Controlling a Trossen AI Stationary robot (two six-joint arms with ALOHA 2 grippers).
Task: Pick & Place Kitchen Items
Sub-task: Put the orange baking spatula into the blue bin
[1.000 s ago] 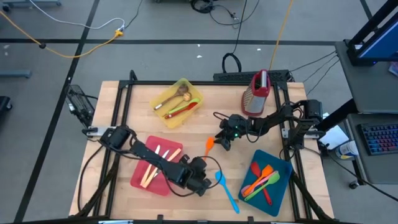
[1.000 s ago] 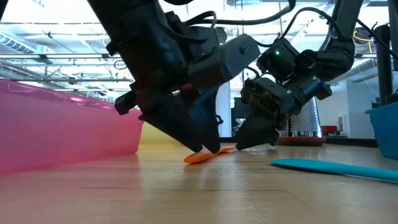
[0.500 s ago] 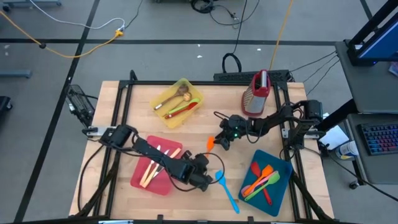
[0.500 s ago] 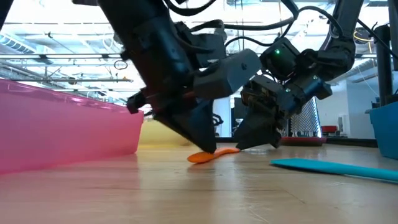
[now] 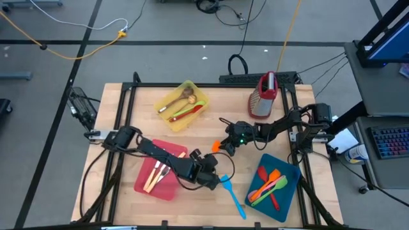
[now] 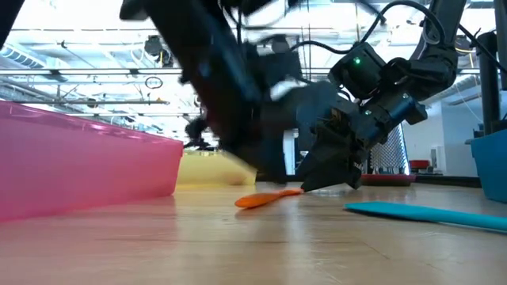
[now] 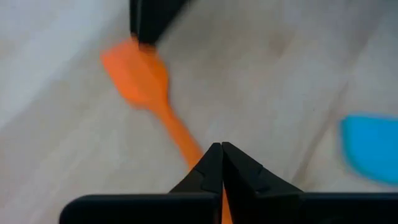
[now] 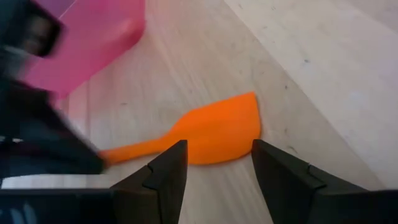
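While left gripper (image 7: 221, 163) pinches orange spatula (image 7: 146, 87), right gripper (image 8: 217, 163) hovers.

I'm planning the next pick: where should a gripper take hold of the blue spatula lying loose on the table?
Grip the blue spatula at mid-handle, coming straight down from above with the fingers set across its width. It lies flat on the table, so no side approach gets under it, and the slim handle fits between the fingers better than the wider blade.

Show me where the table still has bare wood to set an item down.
Bare wood lies between the yellow tray and the grater, and left of the pink tray. The middle is crowded: left gripper and right gripper flank the orange spatula, blue spatula nearby.
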